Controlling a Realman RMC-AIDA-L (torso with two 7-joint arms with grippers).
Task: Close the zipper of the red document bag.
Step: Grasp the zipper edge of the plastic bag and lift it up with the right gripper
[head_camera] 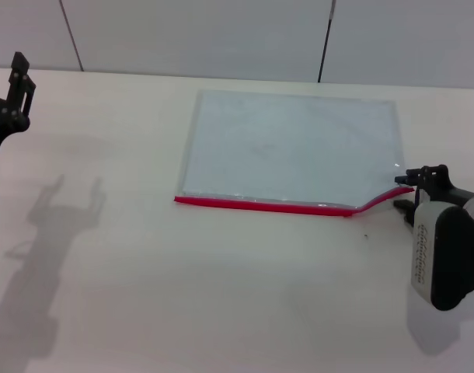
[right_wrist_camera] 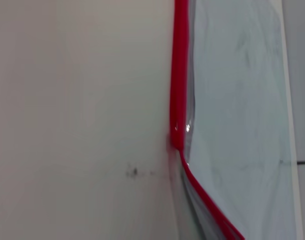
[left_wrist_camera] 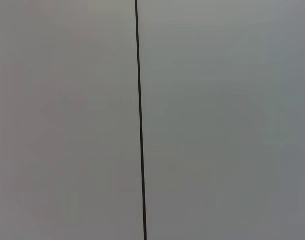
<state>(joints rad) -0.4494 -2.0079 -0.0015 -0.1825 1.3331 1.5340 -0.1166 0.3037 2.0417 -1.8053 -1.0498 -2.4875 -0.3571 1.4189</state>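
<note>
The red document bag (head_camera: 291,144) lies flat on the white table, a pale blue-grey pouch with the zipper (head_camera: 260,204) as a red strip along its near edge. The strip's right end bends up off the table into my right gripper (head_camera: 408,193), which is part open at the bag's near right corner. The right wrist view shows the zipper (right_wrist_camera: 178,75) running straight and then kinking beside the bag (right_wrist_camera: 237,100); no slider pull shows there. My left gripper (head_camera: 19,78) hangs raised at the far left, away from the bag, and its shadow shows two spread fingers.
The white table (head_camera: 221,295) stretches bare in front of and left of the bag. A small dark speck (head_camera: 367,236) marks the surface near the lifted corner. Grey wall panels stand behind, and the left wrist view shows only a wall seam (left_wrist_camera: 140,120).
</note>
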